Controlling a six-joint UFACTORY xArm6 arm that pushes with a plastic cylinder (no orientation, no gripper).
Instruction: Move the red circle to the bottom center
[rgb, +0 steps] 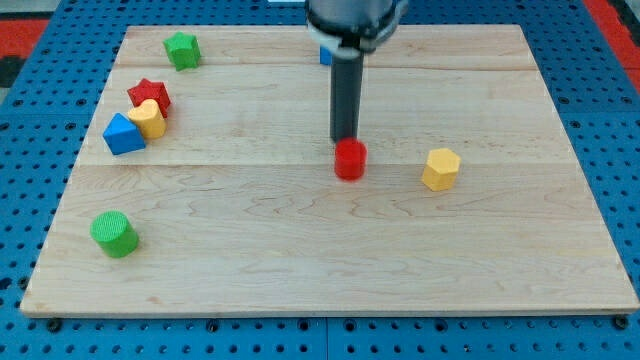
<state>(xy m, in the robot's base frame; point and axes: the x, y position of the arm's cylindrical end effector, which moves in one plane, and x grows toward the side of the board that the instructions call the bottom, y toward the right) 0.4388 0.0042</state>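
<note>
Touching the far side of the red circle (350, 160), my tip (345, 139) sits mid-counter (300, 250), yellow hexagon (441, 169) off right; no pincer fitted here.

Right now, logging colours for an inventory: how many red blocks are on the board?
2. The red circle sits near the board's middle, just below my tip. The red star is at the view's upper left, touching the yellow block. My arm may hide others.

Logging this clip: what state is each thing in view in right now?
my tip: down, just above the red circle, seemingly touching it
red circle: upright, mid-board, not yet at the bottom centre
yellow hexagon: alone at the view's right
green circle: alone, lower left
</note>
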